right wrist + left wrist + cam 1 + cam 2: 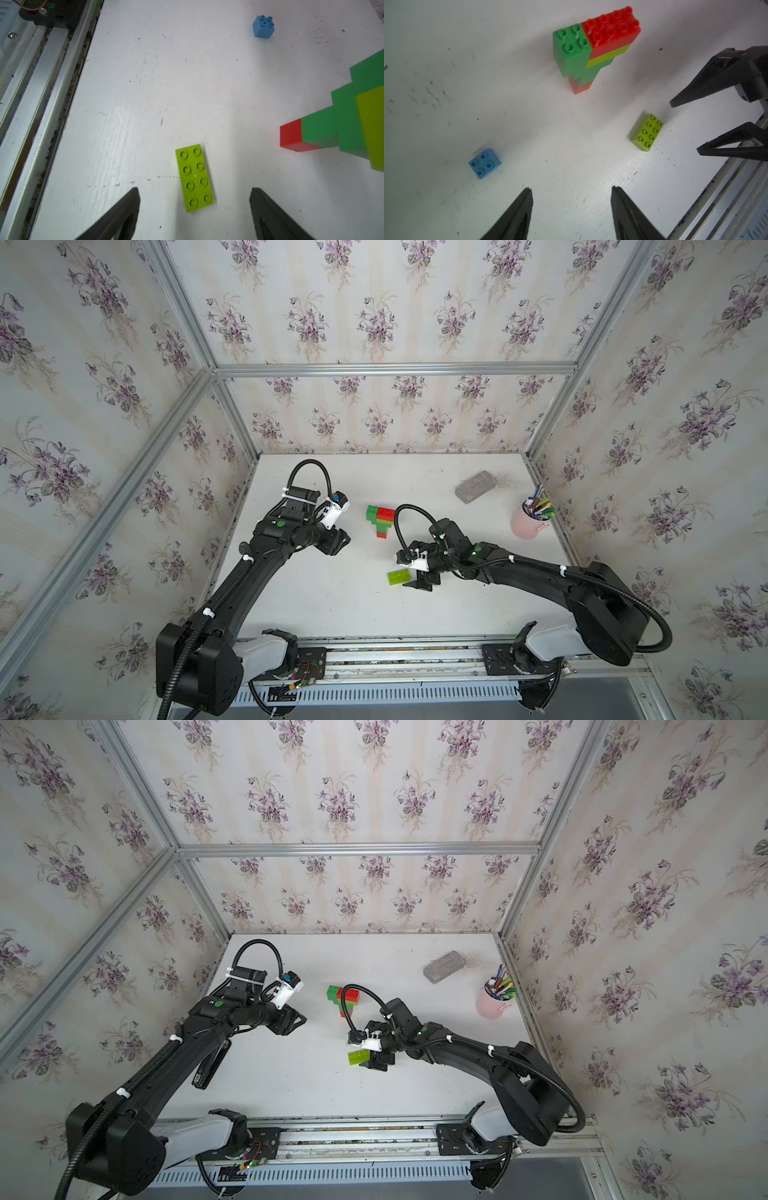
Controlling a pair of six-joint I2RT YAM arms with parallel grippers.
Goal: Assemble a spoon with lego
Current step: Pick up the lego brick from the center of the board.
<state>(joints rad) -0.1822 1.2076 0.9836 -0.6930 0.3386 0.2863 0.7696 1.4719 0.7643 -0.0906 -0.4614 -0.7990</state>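
The partly built spoon (380, 520) (345, 999) stands mid-table, a stepped stack of dark green, lime and red lego with a red end (591, 47) (342, 124). A loose oblong lime brick (399, 576) (358, 1056) (646, 133) (194, 176) lies flat, studs up, in line with the gap of my open right gripper (419, 583) (374, 1065) (194, 189) (685, 126), untouched. A small blue brick (485, 163) (263, 27) sits alone; the left arm hides it in both top views. My left gripper (338, 542) (296, 1020) (571, 189) hovers open and empty, left of the spoon.
A grey block (475, 486) lies at the back right. A pink cup of pens (532, 518) stands by the right wall. The metal rail (415, 655) carrying both arm bases runs along the table's front edge, near the lime brick.
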